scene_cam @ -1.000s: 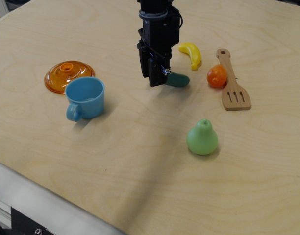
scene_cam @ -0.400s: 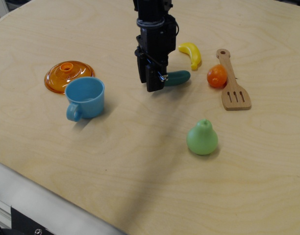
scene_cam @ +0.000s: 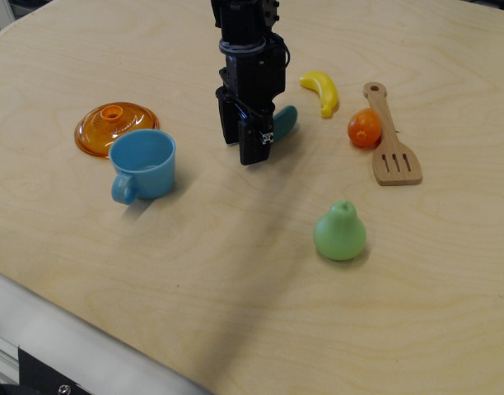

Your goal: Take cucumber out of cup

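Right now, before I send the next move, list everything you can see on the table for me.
cup: 1, light blue, left of centre, upright, nothing visible inside
lid: 1, translucent orange, behind the cup
cucumber: 1, dark teal-green, out of the cup, partly hidden behind the claw
banana: 1, yellow, right of the cucumber
orange: 1, orange, beside the spatula
spatula: 1, wooden, far right
pear: 1, light green, front right
table: 1, pale wood
claw: 1, black, pointing down beside the cucumber; grip unclear

Boxy black arm [scene_cam: 248, 58] — possibly thin side cables
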Controlling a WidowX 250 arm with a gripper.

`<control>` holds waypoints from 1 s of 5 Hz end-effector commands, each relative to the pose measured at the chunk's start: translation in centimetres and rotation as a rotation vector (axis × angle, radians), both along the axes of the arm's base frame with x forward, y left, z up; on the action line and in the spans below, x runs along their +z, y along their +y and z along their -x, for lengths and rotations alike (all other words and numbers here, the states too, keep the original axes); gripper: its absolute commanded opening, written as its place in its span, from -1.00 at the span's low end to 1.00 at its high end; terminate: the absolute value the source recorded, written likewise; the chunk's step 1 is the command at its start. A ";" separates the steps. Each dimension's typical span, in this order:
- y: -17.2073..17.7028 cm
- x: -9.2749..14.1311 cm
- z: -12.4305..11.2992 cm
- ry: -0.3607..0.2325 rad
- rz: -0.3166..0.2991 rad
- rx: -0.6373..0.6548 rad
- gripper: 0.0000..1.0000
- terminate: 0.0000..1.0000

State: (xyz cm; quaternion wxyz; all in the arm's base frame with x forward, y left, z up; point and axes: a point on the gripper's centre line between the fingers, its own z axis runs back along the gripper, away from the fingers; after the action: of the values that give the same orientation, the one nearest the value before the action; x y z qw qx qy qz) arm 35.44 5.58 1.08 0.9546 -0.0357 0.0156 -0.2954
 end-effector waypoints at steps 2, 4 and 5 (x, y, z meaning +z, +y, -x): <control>1.0 5.5 1.0 -0.075 -0.026 0.044 1.00 -1.00; 1.5 10.5 2.0 -0.129 -0.026 0.098 1.00 -1.00; 1.5 10.5 2.0 -0.129 -0.026 0.098 1.00 -1.00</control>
State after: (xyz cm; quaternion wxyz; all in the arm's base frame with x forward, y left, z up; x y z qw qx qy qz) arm 33.18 6.64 8.78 0.9676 -0.0207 -0.0109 -0.2514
